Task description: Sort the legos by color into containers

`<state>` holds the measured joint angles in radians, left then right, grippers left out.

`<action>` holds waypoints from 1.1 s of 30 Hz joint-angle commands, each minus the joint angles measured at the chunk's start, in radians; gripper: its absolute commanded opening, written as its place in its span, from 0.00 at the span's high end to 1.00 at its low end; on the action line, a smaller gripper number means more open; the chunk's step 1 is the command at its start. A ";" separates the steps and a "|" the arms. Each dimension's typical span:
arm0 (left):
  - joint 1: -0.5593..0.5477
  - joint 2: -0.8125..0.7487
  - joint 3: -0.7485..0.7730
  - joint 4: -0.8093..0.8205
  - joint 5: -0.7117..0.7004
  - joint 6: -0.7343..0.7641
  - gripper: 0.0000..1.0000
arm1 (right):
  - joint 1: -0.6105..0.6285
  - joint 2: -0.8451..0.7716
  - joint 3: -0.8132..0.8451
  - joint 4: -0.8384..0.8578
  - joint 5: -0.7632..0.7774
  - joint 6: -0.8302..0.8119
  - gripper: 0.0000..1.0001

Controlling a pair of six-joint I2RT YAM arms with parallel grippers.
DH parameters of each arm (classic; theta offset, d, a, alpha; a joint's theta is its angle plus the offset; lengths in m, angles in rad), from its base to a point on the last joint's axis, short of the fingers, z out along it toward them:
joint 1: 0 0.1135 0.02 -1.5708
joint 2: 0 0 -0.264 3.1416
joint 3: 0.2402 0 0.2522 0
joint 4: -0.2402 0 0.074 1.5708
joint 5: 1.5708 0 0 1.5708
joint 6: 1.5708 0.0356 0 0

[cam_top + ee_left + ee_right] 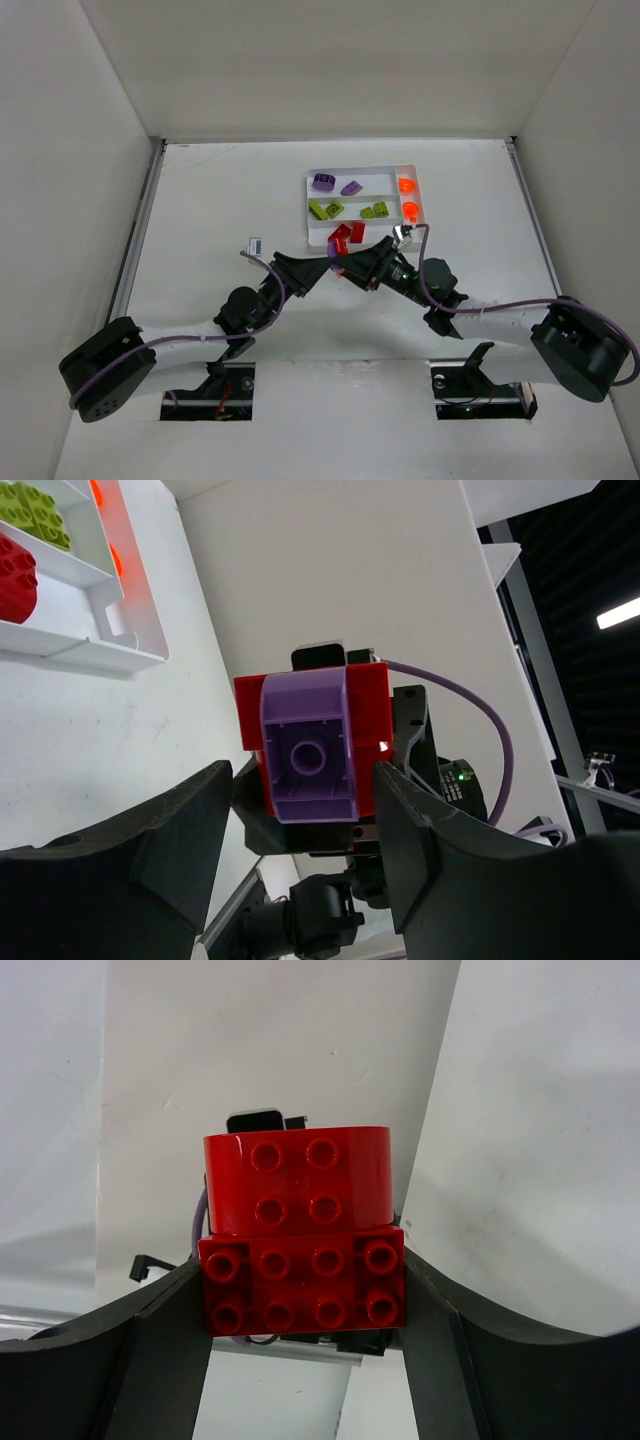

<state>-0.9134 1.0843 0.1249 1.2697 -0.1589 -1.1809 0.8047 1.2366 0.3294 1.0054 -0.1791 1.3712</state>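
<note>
Legos [323, 182] in tray [309, 212], white table [200, 220], white walls [330, 60]

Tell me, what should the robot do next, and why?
Probably ease the two pincers apart. The left pincer and right pincer together grip a purple brick stuck to red bricks, and those colours belong in different slots of the tray.

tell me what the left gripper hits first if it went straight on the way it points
The purple lego, stuck to a red lego, ahead between the left gripper's fingers; it may already touch it, depth is unclear. The right gripper grips that stack from the far side.
</note>
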 commanded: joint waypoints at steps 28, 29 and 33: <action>0.103 -0.150 -0.037 0.040 0.013 0.014 0.79 | -0.020 0.031 0.005 0.121 -0.072 0.025 0.55; 0.116 -0.174 -0.041 0.013 0.021 0.013 0.79 | -0.023 0.024 0.005 0.111 -0.074 0.022 0.55; 0.159 -0.224 -0.042 -0.050 0.042 0.017 0.79 | -0.035 0.017 0.014 0.075 -0.082 0.008 0.54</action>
<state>-0.7776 0.8989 0.0891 1.2030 -0.1074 -1.1801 0.7788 1.2743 0.3309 1.0801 -0.2543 1.4025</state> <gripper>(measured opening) 0.340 0.708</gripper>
